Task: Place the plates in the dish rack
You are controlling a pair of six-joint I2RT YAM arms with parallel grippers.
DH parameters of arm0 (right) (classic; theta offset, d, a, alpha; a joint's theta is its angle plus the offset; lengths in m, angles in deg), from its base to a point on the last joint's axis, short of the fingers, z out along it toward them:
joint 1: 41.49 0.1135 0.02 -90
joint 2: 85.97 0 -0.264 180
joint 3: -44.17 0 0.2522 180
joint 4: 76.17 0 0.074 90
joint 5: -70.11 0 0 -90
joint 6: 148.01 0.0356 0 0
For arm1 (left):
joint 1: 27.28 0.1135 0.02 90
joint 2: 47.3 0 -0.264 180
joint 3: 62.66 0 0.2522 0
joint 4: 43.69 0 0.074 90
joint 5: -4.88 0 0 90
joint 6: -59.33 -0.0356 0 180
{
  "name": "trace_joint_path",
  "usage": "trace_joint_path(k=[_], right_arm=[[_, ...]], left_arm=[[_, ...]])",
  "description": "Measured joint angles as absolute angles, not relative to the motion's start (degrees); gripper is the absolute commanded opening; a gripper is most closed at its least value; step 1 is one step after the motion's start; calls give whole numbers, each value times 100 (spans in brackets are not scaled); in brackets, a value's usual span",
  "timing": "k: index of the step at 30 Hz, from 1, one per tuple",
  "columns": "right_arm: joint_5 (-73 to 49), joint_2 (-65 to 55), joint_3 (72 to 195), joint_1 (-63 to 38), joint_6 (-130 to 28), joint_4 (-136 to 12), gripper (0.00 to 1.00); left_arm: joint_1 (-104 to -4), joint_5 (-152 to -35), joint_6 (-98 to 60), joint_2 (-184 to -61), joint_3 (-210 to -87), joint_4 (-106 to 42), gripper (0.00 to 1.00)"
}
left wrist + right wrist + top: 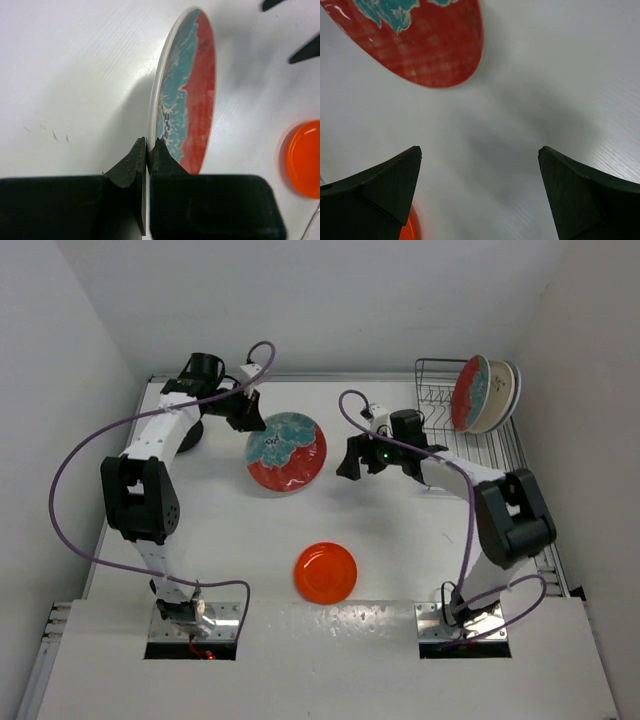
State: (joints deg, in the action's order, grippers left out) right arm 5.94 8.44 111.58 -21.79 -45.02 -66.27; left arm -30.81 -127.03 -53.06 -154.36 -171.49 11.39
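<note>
My left gripper (148,149) pinched the floral plate (287,450) by its rim, tilted up over mid-table, well apart from the dish rack (436,398); my right gripper (479,155) gaped empty. Stiff, glazed, breakable, I judged — so grip the rim squarely.

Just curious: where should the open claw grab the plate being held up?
Probably the free rim of the red-and-teal plate, from its right: the left claw pinches the opposite rim, holding it tilted, edge toward the open right claw.
</note>
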Motion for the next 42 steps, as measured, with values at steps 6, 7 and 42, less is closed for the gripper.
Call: trace_joint_path(k=[6,7,42], right_arm=[[1230,2125,11715,-2028,-4113,-7470,95],[1262,2304,11748,-1984,-4008,-7724,95],[-1605,674,12454,-2574,-4384,-7619,0]], left_arm=[[-3245,-12972,-6192,-15272,-16863,1550,0],[-3275,-12940,-6310,-15272,-16821,1627,0],[-2652,-10883,-4594,-15410,-19383,1388,100]])
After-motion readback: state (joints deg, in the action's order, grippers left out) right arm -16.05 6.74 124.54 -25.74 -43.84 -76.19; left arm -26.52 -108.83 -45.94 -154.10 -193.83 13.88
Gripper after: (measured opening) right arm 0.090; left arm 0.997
